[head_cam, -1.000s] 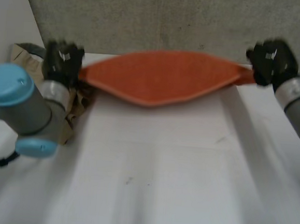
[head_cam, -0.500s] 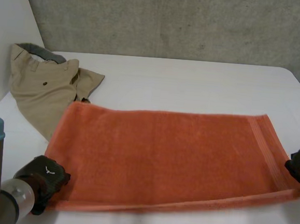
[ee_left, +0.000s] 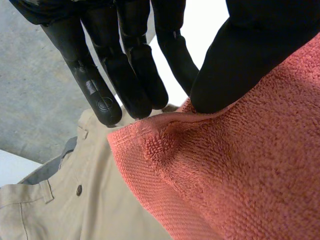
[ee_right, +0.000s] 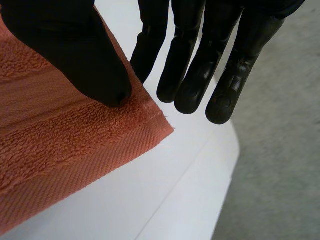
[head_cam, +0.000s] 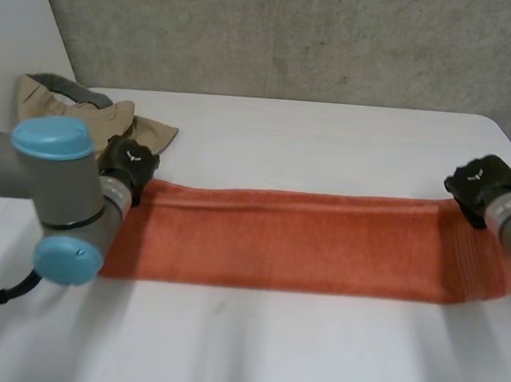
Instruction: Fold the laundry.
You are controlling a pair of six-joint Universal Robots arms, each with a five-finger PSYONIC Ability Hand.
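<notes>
1. You had the towel (head_cam: 305, 239) lying flat on the table (head_cam: 296, 353) as a long folded strip, running from side to side between the two hands.
2. Your left hand (head_cam: 126, 165) sat at the strip's far left corner. Its fingers (ee_left: 107, 75) were straight and spread just past the edge, and the thumb (ee_left: 240, 65) and index finger held the cloth between them. The towel's corner was pinched.
3. Your right hand (head_cam: 479, 184) sat at the far right corner in much the same way. Its fingers (ee_right: 230, 75) were straight and apart over bare table, and its thumb (ee_right: 75, 50) and index finger pinched the towel's edge near the corner.
4. Trousers (head_cam: 67, 105) lay crumpled at the table's far left, with the towel's left corner overlapping them.
</notes>
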